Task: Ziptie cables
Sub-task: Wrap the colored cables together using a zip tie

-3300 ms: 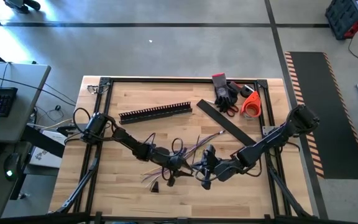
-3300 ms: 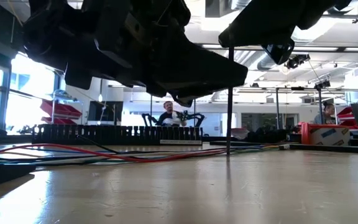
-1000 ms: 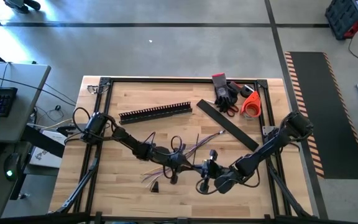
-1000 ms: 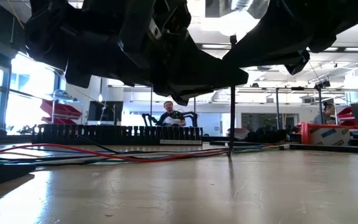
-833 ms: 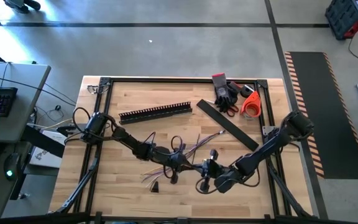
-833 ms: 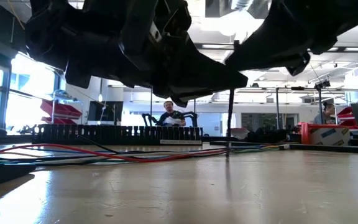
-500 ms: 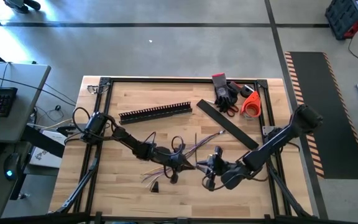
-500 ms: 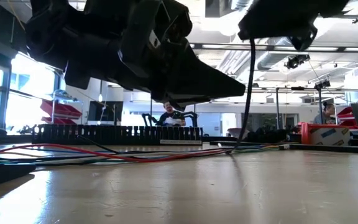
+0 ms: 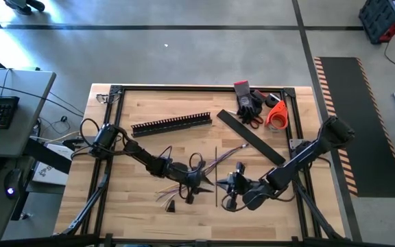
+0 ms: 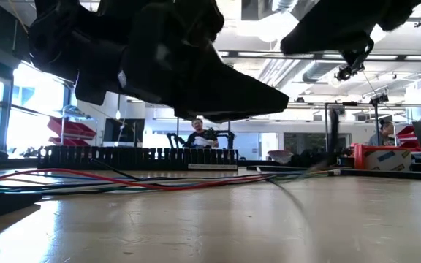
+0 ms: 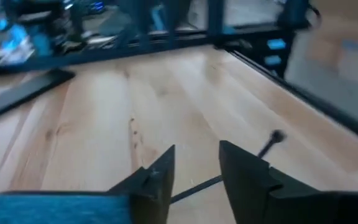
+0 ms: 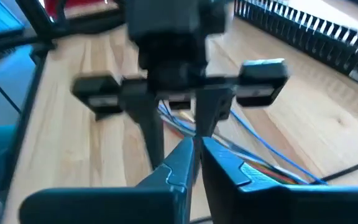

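Observation:
The cables [image 9: 184, 171] lie splayed on the wooden table, dark with red and blue strands [image 10: 123, 179]. My left gripper [image 9: 203, 180] hovers low over their middle, open [image 11: 196, 168]. My right gripper [image 9: 226, 185] faces it from the right, shut [image 12: 196, 158], with nothing between its fingers. A thin black zip tie [image 9: 217, 171] runs near-to-far between the two grippers. It passes under my left fingers [image 11: 253, 155] and shows as a blurred streak [image 10: 332, 139] in the low view. Whether it rests on the table I cannot tell.
A long comb-toothed rail [image 9: 171, 124] and a flat black strip [image 9: 249, 136] lie toward the far edge. Black gloves with red-handled scissors [image 9: 249, 103] and an orange tape roll [image 9: 277, 115] sit at the far right corner. A small black piece [image 9: 171, 206] lies near the front.
The zip tie stood upright between the grippers a second ago. My right gripper moved a little sideways, and the tie hung bent below it. The tie has now come free of both grippers and tipped over, lying along the near-far line in the high view.

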Robot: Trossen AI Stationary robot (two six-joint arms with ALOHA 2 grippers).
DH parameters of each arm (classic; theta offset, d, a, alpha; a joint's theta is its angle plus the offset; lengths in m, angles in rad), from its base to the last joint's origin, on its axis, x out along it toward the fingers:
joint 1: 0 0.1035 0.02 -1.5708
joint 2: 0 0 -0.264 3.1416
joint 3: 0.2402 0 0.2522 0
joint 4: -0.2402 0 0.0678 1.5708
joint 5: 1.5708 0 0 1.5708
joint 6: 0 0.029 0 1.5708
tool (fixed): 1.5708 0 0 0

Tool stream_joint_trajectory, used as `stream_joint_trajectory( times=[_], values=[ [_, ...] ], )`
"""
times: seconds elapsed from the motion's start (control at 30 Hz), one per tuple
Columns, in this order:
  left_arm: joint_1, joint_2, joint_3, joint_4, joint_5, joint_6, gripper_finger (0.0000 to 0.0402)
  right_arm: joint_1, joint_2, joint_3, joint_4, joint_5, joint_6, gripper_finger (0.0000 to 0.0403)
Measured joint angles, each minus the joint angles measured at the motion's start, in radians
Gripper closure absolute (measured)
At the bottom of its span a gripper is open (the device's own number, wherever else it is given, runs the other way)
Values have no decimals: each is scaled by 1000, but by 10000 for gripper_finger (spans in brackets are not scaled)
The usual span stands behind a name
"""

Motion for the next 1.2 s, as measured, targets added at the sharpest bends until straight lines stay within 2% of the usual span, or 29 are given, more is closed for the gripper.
stream_joint_trajectory(
  times=[0.13, 0.3, 0.53, 0.8, 0.97, 1.2],
  values=[
    [-35, -18, 0, -37, 16, 186, 260, 26, -37, 0, 10, 13, -22, 377],
    [-74, -11, 44, -120, 5, 311, 213, 50, -60, 0, 65, 51, -61, 377],
    [-106, 71, 125, -176, -87, 244, 178, 53, -60, 0, 132, 14, -126, 377],
    [-139, 236, 274, -168, -259, 2, 177, 94, -60, 0, 129, -97, -131, 377],
    [-162, 324, 384, -169, -317, -85, 194, 171, -60, 0, 134, -72, -130, 377],
    [-204, 337, 401, -202, -461, -193, 260, 284, -60, 0, 134, 56, -127, 377]
  ],
)
